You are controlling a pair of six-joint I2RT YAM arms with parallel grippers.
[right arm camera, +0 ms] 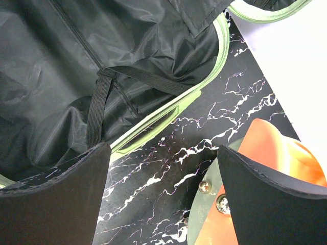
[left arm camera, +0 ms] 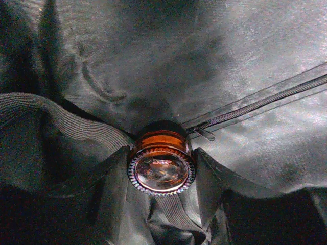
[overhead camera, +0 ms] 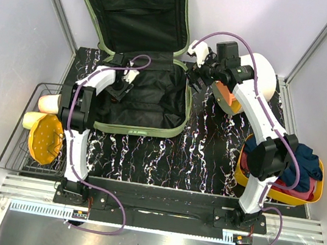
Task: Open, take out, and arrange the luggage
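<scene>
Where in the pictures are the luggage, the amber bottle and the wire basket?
luggage point(overhead camera: 154, 99): top external view, black lining of its base half.
amber bottle point(left arm camera: 161, 171): left wrist view, its round ridged end.
wire basket point(overhead camera: 17, 147): top external view, bare wire floor.

Pale walls point(overhead camera: 20, 9) enclose a black, white-veined tabletop point(overhead camera: 207, 160) — evenly lit.

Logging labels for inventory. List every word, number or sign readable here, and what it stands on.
No text here can be read.
Amber bottle's cap: only glare, no marks legible.
Small tag at the left arm's base: too small to read.
Luggage: no lettering shows.
</scene>
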